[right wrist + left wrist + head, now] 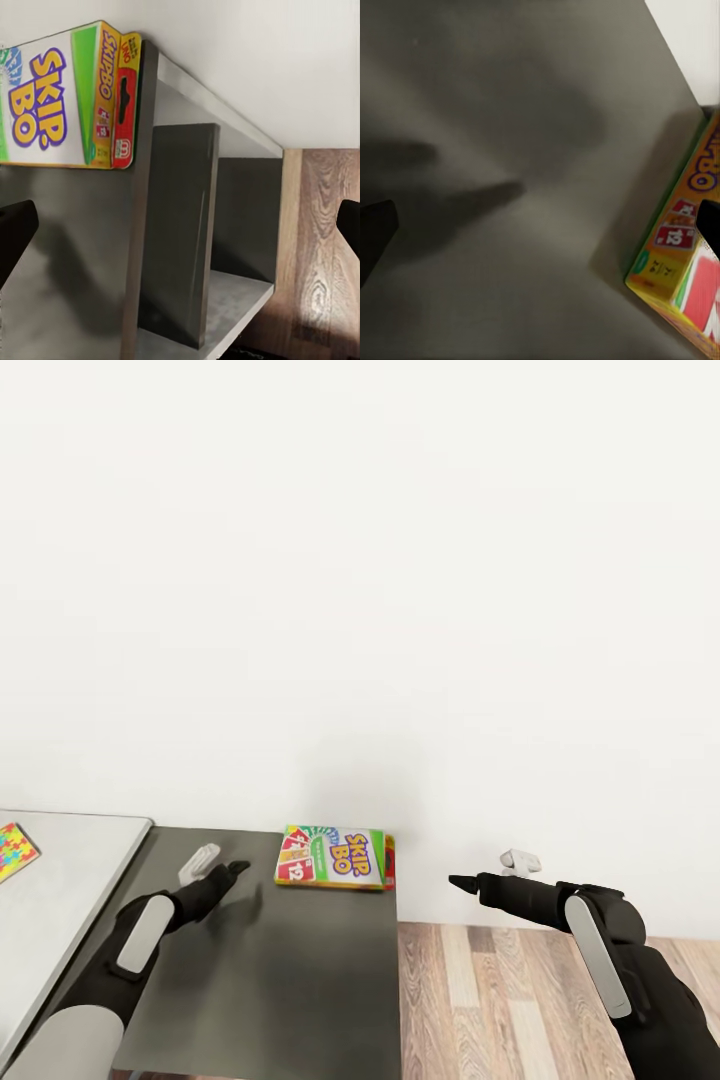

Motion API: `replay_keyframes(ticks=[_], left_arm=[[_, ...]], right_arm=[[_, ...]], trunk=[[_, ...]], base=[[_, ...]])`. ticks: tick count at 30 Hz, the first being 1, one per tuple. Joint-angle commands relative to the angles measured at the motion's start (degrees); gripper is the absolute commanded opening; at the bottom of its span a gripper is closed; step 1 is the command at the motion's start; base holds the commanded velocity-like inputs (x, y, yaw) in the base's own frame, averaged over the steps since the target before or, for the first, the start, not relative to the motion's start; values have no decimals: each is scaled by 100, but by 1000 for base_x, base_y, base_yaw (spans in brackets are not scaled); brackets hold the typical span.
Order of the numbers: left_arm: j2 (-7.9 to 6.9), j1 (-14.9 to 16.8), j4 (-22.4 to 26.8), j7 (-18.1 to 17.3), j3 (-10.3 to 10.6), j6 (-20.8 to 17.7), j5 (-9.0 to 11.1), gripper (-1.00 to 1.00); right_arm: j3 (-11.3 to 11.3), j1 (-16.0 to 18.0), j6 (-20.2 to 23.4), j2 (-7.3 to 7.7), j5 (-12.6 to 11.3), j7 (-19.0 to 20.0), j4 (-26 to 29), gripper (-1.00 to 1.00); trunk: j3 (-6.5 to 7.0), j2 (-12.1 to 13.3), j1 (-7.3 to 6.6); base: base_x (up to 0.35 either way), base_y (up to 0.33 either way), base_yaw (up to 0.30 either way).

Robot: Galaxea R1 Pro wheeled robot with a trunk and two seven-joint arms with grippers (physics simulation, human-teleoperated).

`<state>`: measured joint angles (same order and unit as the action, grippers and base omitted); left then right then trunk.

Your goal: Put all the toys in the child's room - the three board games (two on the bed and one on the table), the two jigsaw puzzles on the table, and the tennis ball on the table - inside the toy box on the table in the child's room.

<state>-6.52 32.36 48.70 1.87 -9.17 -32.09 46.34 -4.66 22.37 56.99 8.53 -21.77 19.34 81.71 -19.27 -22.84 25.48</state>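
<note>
**Skip-Bo at the cabinet's far corner: risk of a push-off**

- Skip-Bo (336,857): flat on the dark cabinet (280,970), by the wall, right edge at the drop to the floor (520,1000).
- Left gripper (212,868): near it, fingers spread, empty.
- Right gripper (490,872): beyond the cabinet's edge, over floor, fingers apart, empty.
- Puzzle (14,850): on the grey table.
- Hazard: a rightward approach could nudge the box over the edge.

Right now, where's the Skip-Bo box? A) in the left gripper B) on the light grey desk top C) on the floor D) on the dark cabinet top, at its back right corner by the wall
D: the Skip-Bo box lies flat on the dark cabinet top at its far right corner against the wall, apart from the left gripper.
</note>
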Motion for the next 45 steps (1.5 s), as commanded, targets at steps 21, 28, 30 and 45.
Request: replay_keyframes(ticks=[21, 28, 30, 45], left_arm=[[19, -1, -179, 24, 112, -26, 95, 100], [19, -1, -181, 24, 115, -26, 95, 100], [29, -1, -174, 24, 116, -22, 95, 100], [136, -1, -153, 20, 286, -10, 94, 100]], right_arm=[[-8, 5, 29, 0, 50, 60, 3, 100], [-8, 5, 31, 3, 50, 61, 3, 100], [-8, 5, 31, 5, 50, 61, 3, 100], [-11, 5, 31, 8, 54, 61, 3, 100]], trunk=[[-10, -8, 31], [-10, -8, 31], [-10, -8, 31], [-9, -8, 31]], base=[[44, 0, 0], [2, 0, 0], [1, 0, 0], [53, 0, -16]])
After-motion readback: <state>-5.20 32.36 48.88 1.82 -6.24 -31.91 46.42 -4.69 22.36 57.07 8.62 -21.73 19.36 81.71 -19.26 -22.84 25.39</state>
